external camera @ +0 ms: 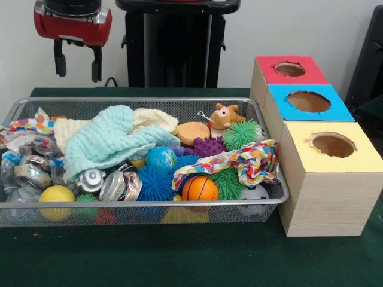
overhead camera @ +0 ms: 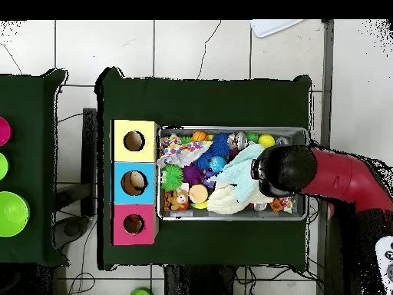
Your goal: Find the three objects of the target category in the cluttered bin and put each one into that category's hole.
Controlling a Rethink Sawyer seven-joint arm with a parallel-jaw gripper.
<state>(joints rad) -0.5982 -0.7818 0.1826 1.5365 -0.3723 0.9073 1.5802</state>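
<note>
The wire mesh bin point(external camera: 30, 215) is full of toys and cloths. An orange plush animal point(external camera: 226, 115) sits at its far right corner, near the boxes; it also shows in the overhead view point(overhead camera: 179, 201). I cannot make out the yellow duck or the cream plush. The red-topped hole point(external camera: 290, 69) is the farthest of three on the wooden box and also shows in the overhead view point(overhead camera: 133, 224). My gripper point(external camera: 78, 64) hangs open and empty above the bin's far left corner. In the overhead view the arm's head point(overhead camera: 284, 170) and red links show, the head over the bin's right part.
The blue-topped hole point(external camera: 308, 101) and the yellow-topped hole point(external camera: 333, 144) lie nearer the camera. In the bin lie a light blue cloth point(external camera: 108, 143), a cream knit cloth point(external camera: 152, 119), a patterned cloth point(external camera: 239, 161), spiky balls, crushed cans, an orange ball point(external camera: 199, 188) and a yellow ball point(external camera: 57, 197).
</note>
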